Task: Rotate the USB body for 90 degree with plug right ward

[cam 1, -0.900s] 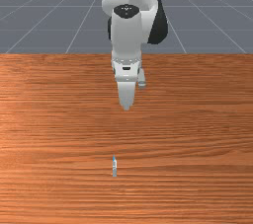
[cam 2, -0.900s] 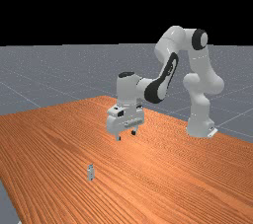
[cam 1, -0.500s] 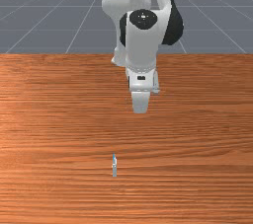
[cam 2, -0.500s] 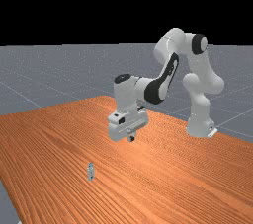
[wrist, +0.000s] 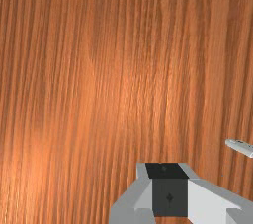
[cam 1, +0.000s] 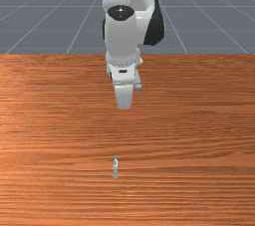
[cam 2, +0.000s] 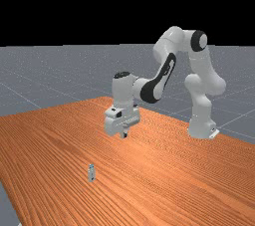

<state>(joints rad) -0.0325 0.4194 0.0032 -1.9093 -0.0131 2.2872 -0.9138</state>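
A small USB body stands on end on the orange-brown wooden table, its blue-tinged end up, awaiting a quarter turn that would put its plug to the right. Which end carries the plug cannot be told. The gripper hangs above the wood, well apart from the piece, which lies nearer the front view's camera. Its fingers appear drawn together, with nothing seen between them. Behind, the white-and-grey Panda arm reaches over the table from the far view's right.

The step in hand is judged to be the approach, with the turn not yet begun. The next move calls for carrying the hand over to the body, spreading the fingers and lining them up with its narrow sides before lowering; an off-centre descent could topple so slim a piece.
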